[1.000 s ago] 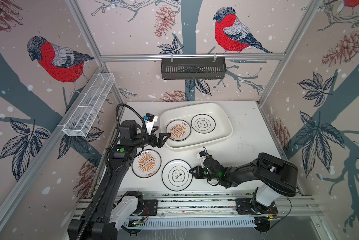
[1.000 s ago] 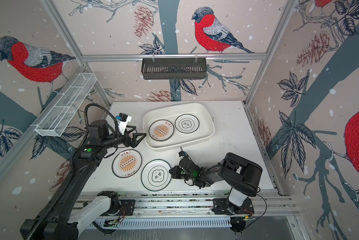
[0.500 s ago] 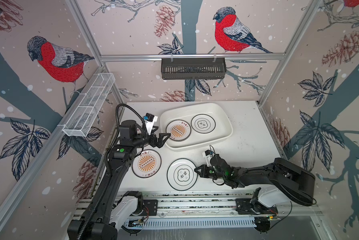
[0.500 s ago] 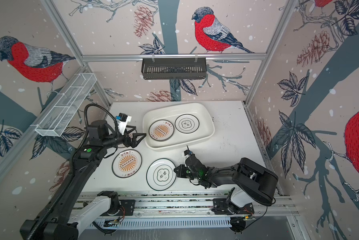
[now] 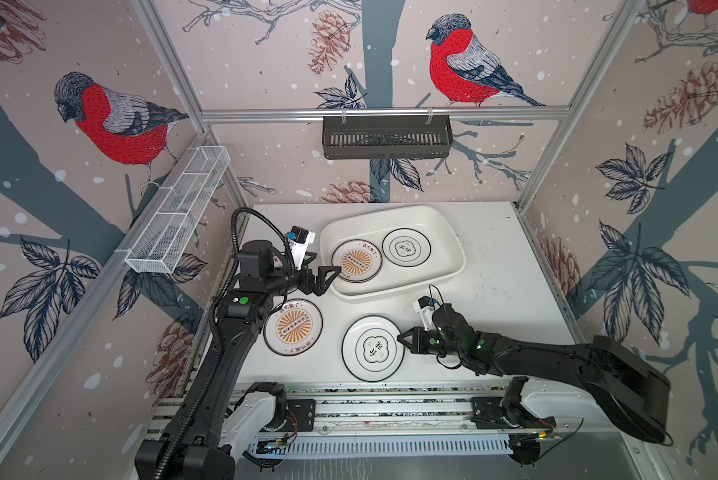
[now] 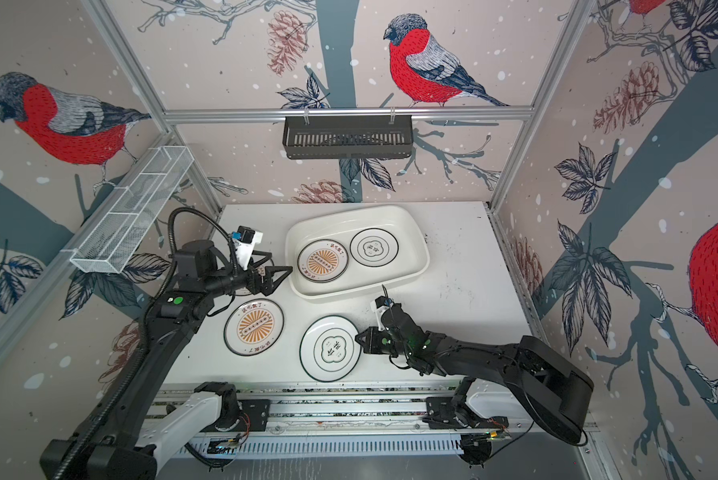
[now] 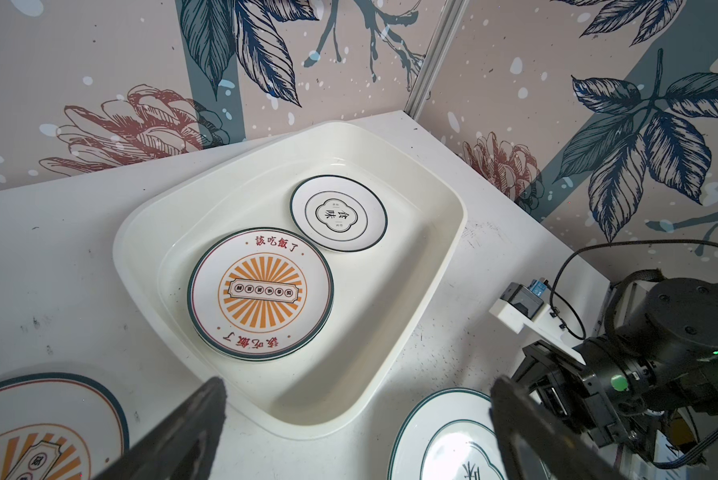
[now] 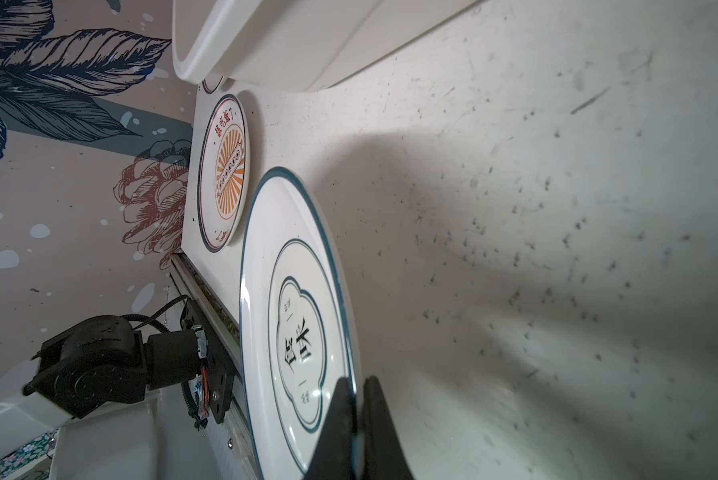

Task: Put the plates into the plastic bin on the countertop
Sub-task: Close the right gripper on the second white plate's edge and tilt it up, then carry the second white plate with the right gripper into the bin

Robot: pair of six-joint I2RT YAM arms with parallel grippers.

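Note:
The plastic bin (image 5: 392,211) (image 6: 421,266) (image 7: 460,216) sits at the back of the countertop (image 5: 498,266). It holds a sunburst plate (image 5: 356,261) (image 7: 261,293) and an emblem plate (image 5: 406,248) (image 7: 338,213). In front of it on the countertop lies another sunburst plate (image 5: 293,327) (image 8: 223,172), and another emblem plate (image 5: 372,348) (image 6: 331,348) (image 8: 297,316) is held up just above the countertop. My right gripper (image 5: 401,337) (image 8: 356,384) is shut on that emblem plate's right rim. My left gripper (image 5: 328,262) (image 7: 357,386) hangs open and empty at the bin's left end.
A black slotted basket (image 5: 386,137) hangs on the back wall and a white wire mesh basket (image 5: 178,212) on the left wall. The arms' mounting rail (image 5: 390,411) runs along the countertop's front edge. Patterned walls close in three sides.
My right gripper has lifted the emblem plate off the countertop and a little to the right, and its arm has stretched out. The left arm has not moved.

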